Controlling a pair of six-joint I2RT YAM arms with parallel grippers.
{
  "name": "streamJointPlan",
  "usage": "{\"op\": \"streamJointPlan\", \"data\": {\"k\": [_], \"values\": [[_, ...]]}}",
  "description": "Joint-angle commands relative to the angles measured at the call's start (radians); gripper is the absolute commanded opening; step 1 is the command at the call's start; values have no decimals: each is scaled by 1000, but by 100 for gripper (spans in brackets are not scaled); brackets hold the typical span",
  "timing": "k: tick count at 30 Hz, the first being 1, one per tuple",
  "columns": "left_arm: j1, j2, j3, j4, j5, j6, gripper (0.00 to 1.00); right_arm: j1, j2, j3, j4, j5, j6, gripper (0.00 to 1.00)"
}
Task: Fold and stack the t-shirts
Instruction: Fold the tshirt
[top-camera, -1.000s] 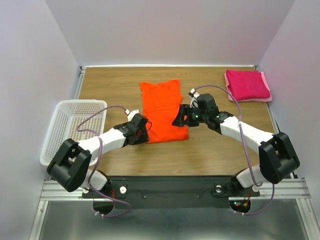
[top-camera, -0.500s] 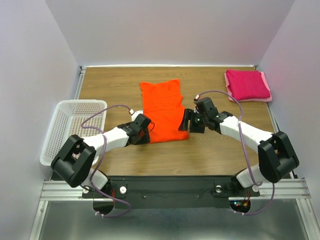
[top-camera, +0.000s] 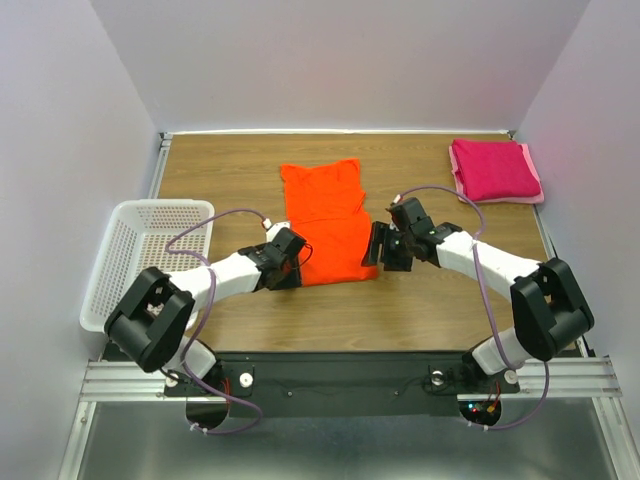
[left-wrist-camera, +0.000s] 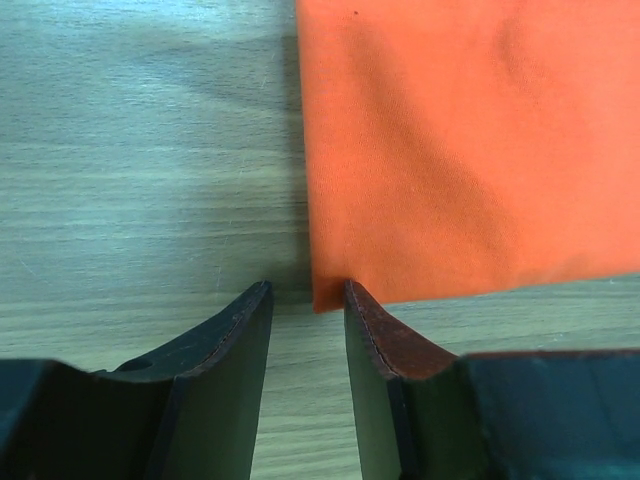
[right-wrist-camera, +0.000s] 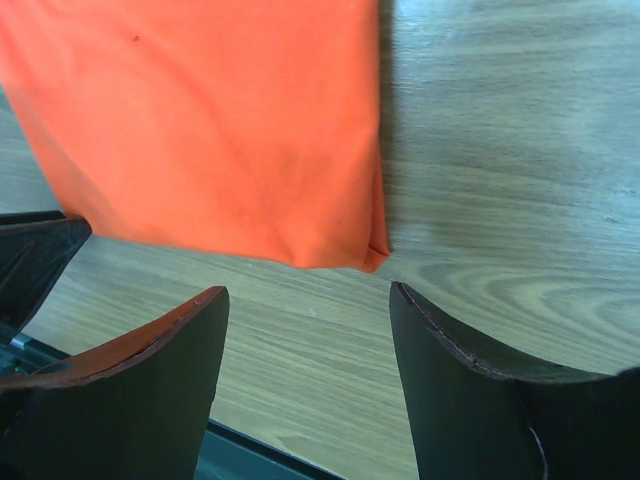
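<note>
1. Two t-shirts lie on the wooden table (top-camera: 220, 170): the orange t-shirt (top-camera: 325, 225), folded into a long rectangle, sits at centre, and the magenta t-shirt (top-camera: 494, 170), folded square with a paler edge, rests in the far right corner, well apart.
2. Seen from the left wrist, the orange t-shirt's (left-wrist-camera: 450, 150) near edge runs straight, and its near left corner sits at the mouth of the left gripper (left-wrist-camera: 307, 295). The jaws stand a narrow gap apart and pinch no cloth.
3. From the right wrist, the orange t-shirt's (right-wrist-camera: 220, 130) near right corner shows a doubled edge. It lies just ahead of the right gripper (right-wrist-camera: 308, 293), whose jaws are spread wide over bare wood.
4. From above, the left gripper (top-camera: 292, 278) and right gripper (top-camera: 378, 250) flank the near corners, and both arms reach in low from the front.
5. Open wood borders both long sides of the orange shirt and the strip between its near edge and the table front.
6. A white lattice basket (top-camera: 120, 260) stands at the left edge, well clear of the cloth.
</note>
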Motion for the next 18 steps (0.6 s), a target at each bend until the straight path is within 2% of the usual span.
{"op": "streamJointPlan", "data": {"k": [1, 8, 15, 16, 18], "values": [[-11, 36, 30, -36, -3, 16, 44, 1, 14, 1, -31, 61, 40, 70], [-13, 87, 40, -34, -1, 26, 36, 1, 43, 4, -47, 100, 78, 65], [-13, 113, 30, -34, 18, 37, 20, 9, 78, 46, -75, 135, 99, 63], [-13, 116, 27, -36, 22, 40, 15, 10, 84, 47, -78, 143, 106, 63], [-13, 111, 25, -34, 29, 42, 13, 10, 98, 52, -80, 140, 104, 63]]}}
